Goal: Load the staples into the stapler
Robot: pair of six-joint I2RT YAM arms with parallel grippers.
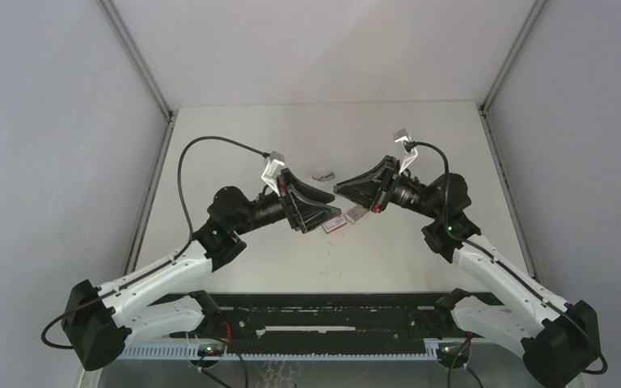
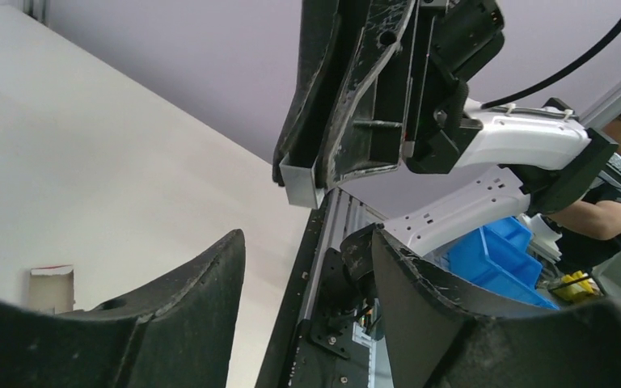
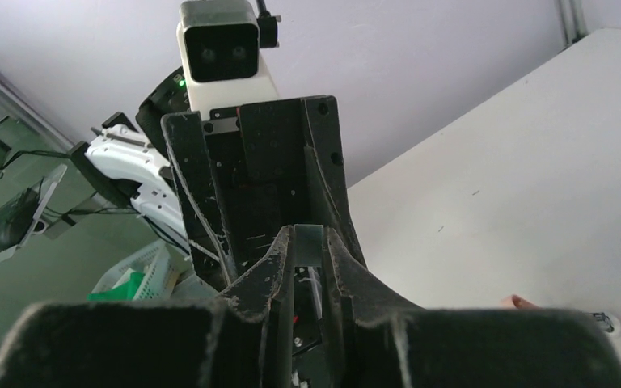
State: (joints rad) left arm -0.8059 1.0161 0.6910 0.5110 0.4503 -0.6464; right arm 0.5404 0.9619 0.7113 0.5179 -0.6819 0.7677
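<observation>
The right gripper (image 3: 308, 236) has its fingers pinched almost together on a silvery-grey staple strip (image 2: 302, 181), held in the air above the table (image 1: 420, 137). The strip's long axis runs out along the fingers, its free end pointing at the left gripper (image 2: 307, 242). From the left wrist view it shows end-on as a small U-shaped channel. The left gripper faces it with its fingers spread wide and holds nothing. Below them, a red-and-white box (image 1: 333, 225) lies flat on the table, with a grey piece (image 1: 357, 213) just beside it.
</observation>
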